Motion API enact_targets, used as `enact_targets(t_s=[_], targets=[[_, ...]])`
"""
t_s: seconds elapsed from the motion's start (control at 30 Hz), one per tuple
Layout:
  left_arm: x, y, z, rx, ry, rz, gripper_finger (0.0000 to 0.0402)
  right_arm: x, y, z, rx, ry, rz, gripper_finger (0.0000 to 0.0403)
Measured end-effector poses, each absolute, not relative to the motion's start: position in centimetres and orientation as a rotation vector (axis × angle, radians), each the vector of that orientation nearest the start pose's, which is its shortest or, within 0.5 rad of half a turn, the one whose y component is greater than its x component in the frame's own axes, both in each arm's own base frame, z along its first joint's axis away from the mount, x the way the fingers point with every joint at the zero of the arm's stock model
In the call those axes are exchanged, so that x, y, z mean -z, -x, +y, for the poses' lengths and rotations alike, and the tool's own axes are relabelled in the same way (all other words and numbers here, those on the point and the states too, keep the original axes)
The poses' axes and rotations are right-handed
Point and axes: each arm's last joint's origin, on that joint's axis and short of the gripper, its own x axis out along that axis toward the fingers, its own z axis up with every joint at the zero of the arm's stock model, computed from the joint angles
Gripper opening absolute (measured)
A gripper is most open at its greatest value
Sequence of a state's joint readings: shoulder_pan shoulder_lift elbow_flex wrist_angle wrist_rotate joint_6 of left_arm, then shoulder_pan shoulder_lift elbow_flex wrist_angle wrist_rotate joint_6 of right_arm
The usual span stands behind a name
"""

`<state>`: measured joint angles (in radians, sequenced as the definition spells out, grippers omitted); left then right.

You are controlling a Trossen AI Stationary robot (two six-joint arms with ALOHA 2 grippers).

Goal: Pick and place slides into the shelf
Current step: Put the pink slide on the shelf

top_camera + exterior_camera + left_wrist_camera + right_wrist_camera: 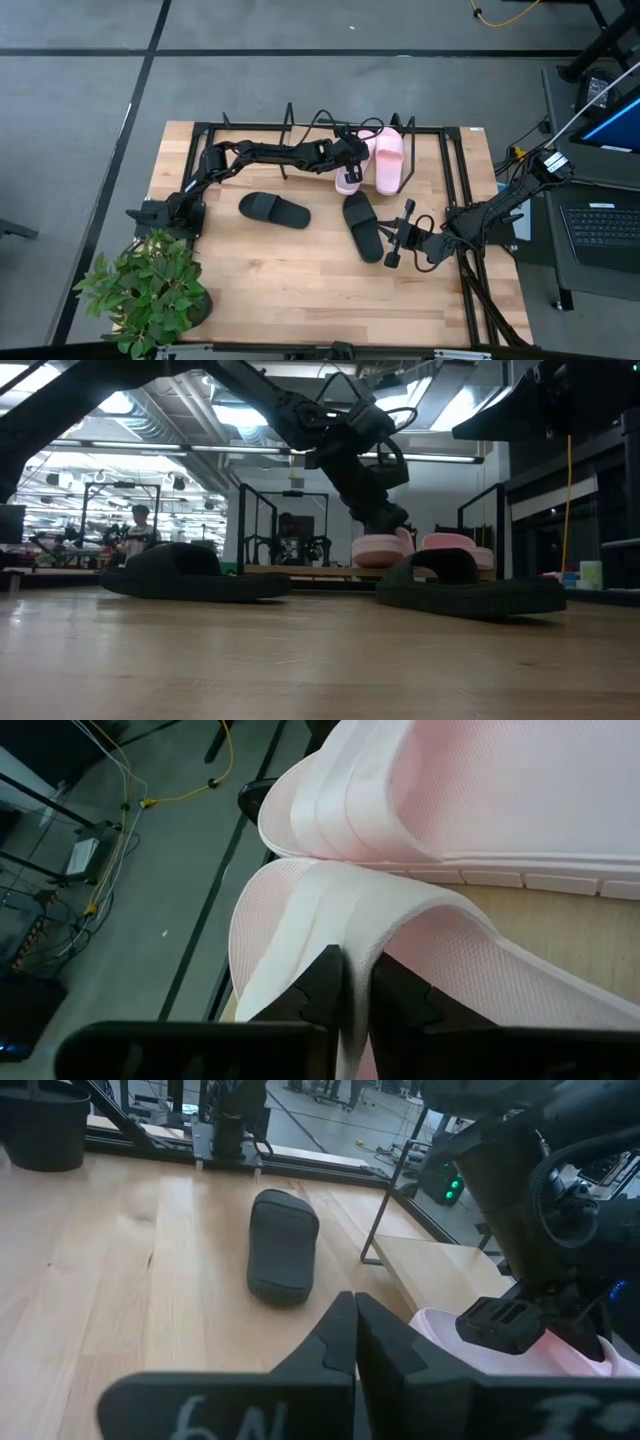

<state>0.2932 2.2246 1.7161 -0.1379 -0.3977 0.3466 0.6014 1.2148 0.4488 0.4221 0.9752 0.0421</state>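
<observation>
Two pale pink slides lie side by side at the shelf (300,150) by the table's far edge. One pink slide (390,160) rests on the board. My left gripper (352,160) is shut on the other pink slide (348,180), also seen in the low view (378,550). Two black slides lie sole-down on the table, one left of centre (275,210) and one nearer the middle (363,228). My right gripper (398,240) hovers shut just right of that second black slide, touching nothing. My left gripper pinches the pink slide's wide strap (300,935) at its edge between the two fingers (320,985). It comes from above, slanting in from the table's left. The slide sits close against the other pink slide (480,790). Whether it is lifted off the board I cannot tell.
A potted plant (150,290) stands at the near left corner. The black wire frame (450,170) runs along the table's far and right edges. Bare wood lies open across the near half of the table (300,280). A laptop (600,225) sits off the table to the right.
</observation>
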Motion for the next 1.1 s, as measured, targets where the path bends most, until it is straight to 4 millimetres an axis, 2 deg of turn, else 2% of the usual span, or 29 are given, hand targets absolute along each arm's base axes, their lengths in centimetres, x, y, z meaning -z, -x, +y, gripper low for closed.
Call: enact_targets(t_s=[0.3,0.73,1.1], targets=[[-18.9,-47.6,15.5,-0.548,-0.357,0.755,0.0060,-19.6,-19.9,10.8,0.375,0.203,0.236,0.0006],[-18.9,-47.7,15.2,-0.524,-0.356,0.751,0.0145,-19.6,-20.0,10.9,0.338,0.195,0.241,0.0006],[-18.9,-48.1,13.6,-0.490,-0.501,0.791,0.0156,-19.6,-20.0,10.9,0.338,0.196,0.241,0.0006]])
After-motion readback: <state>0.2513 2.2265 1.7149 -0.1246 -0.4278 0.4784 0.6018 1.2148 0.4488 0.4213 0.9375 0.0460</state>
